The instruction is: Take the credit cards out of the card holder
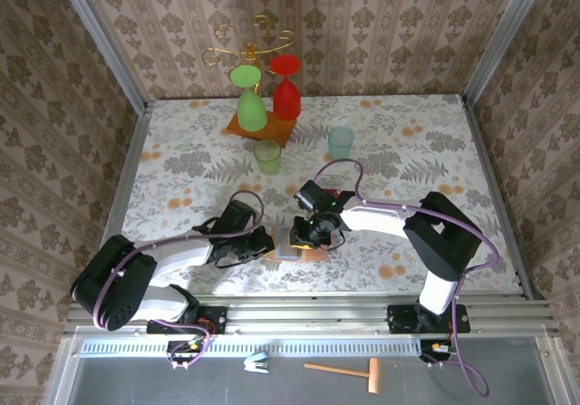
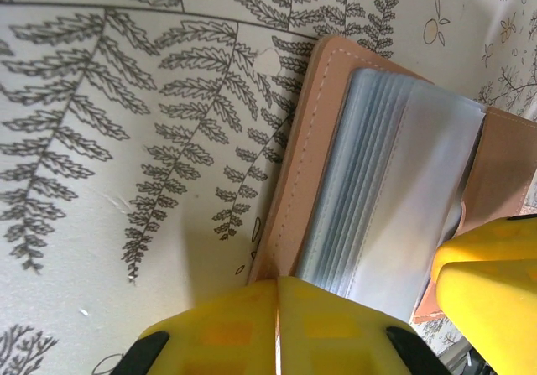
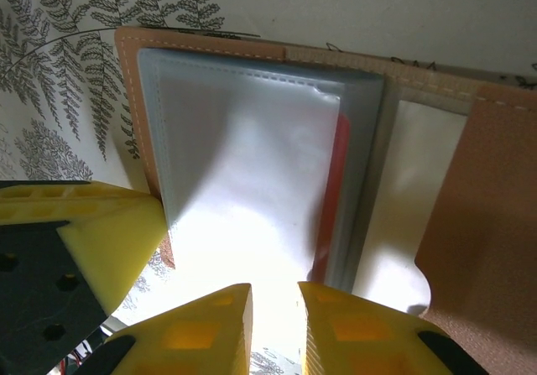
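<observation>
I'm seeing the stitched tan card holder (image 3: pixel 495 224) lying open, a red credit card (image 3: pixel 336 190) under glossy sleeves (image 3: pixel 243 157); left gripper (image 2: pixel 277 284) closed, right gripper (image 3: pixel 275 295) slightly apart.

The top camera looks down from behind over the whole floral desk (image 1: pixel 408 142); both wrist cameras sit close above the same open tan leather card holder (image 2: pixel 300 157).

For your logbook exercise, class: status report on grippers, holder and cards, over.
Left gripper shut at holder edge. Right gripper slightly open over sleeves. Red card inside one. Nothing blocking.
</observation>
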You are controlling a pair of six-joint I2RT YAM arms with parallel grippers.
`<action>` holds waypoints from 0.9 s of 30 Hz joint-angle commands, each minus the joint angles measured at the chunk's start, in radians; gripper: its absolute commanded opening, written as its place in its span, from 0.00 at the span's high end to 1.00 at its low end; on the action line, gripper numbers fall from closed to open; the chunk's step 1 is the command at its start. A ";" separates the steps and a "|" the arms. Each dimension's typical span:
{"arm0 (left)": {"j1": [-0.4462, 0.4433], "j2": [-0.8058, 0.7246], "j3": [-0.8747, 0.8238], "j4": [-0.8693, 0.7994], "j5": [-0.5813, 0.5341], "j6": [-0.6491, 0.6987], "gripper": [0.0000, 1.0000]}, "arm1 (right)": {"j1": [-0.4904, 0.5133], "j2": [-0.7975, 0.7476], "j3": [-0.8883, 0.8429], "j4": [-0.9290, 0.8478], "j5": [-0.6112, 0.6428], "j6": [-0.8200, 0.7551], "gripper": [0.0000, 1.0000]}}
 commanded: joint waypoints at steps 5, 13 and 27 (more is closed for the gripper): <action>0.016 0.002 -0.019 -0.009 0.012 0.024 0.90 | -0.013 -0.014 -0.029 -0.045 0.038 -0.025 0.80; 0.016 -0.002 -0.017 -0.018 0.018 0.026 0.90 | -0.022 -0.028 -0.039 -0.066 0.060 -0.037 0.84; 0.019 -0.086 0.077 -0.011 0.056 -0.007 0.85 | -0.035 -0.015 -0.071 -0.013 0.028 -0.036 0.85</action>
